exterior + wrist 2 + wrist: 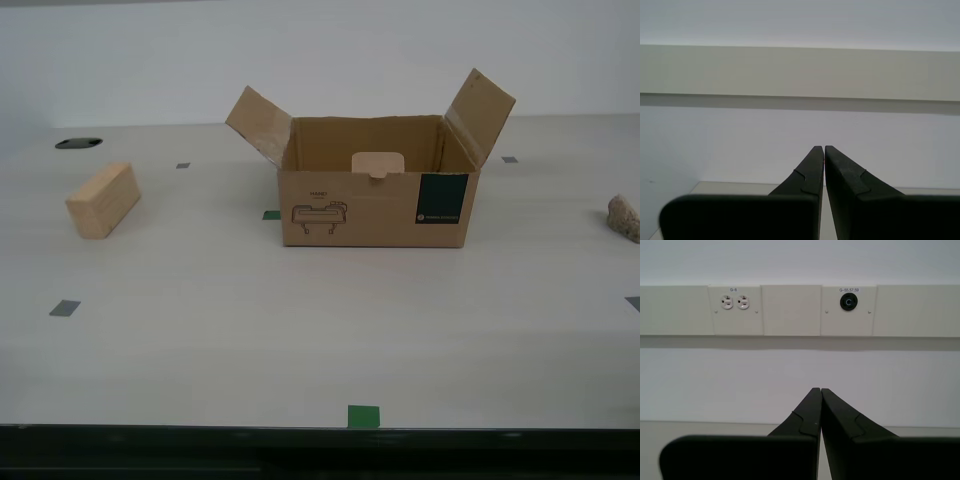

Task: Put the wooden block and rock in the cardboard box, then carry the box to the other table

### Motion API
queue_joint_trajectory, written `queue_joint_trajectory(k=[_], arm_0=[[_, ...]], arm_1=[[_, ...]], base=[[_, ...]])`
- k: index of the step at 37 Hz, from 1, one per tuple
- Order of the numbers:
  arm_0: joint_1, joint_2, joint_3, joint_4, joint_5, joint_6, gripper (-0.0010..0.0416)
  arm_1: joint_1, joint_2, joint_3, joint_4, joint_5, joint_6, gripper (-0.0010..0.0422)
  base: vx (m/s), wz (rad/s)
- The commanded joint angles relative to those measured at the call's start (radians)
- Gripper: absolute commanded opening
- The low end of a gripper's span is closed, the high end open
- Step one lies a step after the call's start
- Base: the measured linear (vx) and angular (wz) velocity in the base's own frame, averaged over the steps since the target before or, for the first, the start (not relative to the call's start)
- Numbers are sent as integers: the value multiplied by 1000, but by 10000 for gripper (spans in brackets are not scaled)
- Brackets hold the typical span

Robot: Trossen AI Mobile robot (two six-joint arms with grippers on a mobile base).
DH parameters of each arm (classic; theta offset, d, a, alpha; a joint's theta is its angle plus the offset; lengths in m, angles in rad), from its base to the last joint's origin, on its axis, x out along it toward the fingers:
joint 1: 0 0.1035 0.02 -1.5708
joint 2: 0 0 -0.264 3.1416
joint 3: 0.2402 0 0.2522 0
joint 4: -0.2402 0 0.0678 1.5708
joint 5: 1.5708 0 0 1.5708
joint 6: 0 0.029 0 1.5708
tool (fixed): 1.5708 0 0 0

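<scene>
Exterior view, left to right: the wooden block (102,200) lies on the pale table (300,330) toward the view's left. The cardboard box (375,195) sits near the middle, flaps raised, its dark green label (442,199) on the front. The rock (625,218) rests at the right edge, well apart from the box. Neither arm appears here. Each wrist view faces a white wall; the first end effector (820,390) and second end effector (824,147) have fingertips pressed together, holding nothing.
</scene>
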Motion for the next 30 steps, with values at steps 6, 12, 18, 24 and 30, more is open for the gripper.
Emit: queue_joint_trajectory(k=[6,12,18,24,30], arm_0=[[0,0,0,3,0,0,0],[0,0,0,3,0,0,0],[0,0,0,3,0,0,0],[0,0,0,3,0,0,1],[0,0,0,3,0,-1,0]], arm_1=[[0,0,0,5,0,1,0],[0,0,0,5,0,1,0],[0,0,0,5,0,1,0],[0,0,0,5,0,1,0],[0,0,0,6,0,1,0]], base=[[0,0],[0,0],[0,0],[0,0],[0,0]])
